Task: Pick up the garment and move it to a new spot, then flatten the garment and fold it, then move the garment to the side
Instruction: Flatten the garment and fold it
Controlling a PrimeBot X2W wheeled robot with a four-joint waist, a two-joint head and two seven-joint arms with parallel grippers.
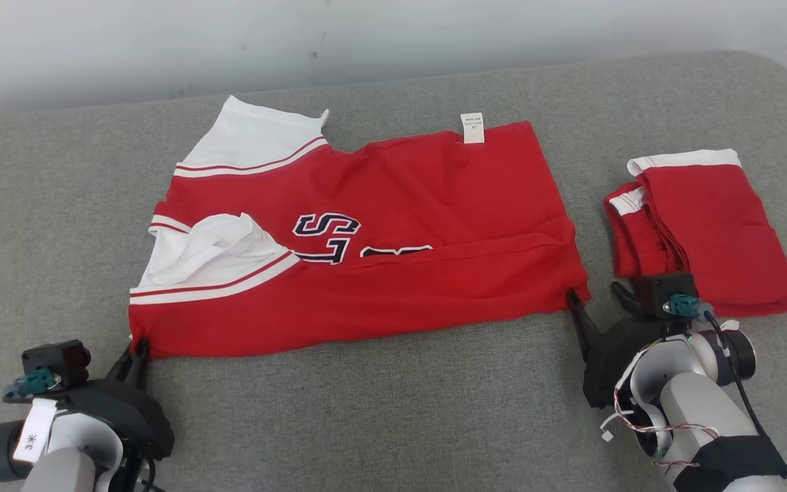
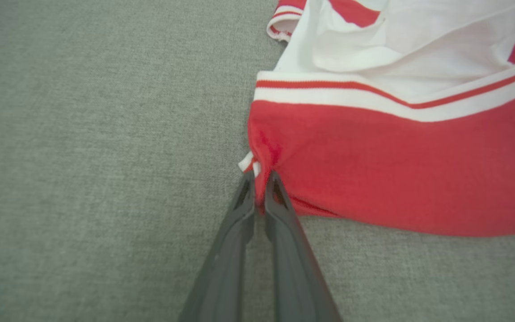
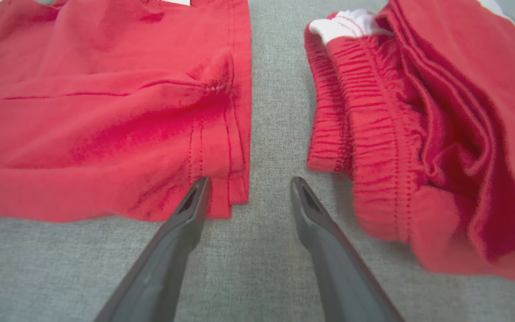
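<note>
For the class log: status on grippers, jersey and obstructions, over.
Left gripper shut on jersey, near-left corner. Right gripper open at its near-right corner. Jersey partly folded on grey pad. Folded red garment close by that gripper.

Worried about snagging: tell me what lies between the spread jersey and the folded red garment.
A bare strip of grey cushion, clearest in the right wrist view; the open right gripper points into it beside the jersey.

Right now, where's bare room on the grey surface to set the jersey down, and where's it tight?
Free: grey fabric surface left of the red-and-white jersey, and the wide strip along its near hem between left gripper and right gripper. Crowded: the narrow gap between jersey and folded red garment, where the open right gripper sits.
</note>
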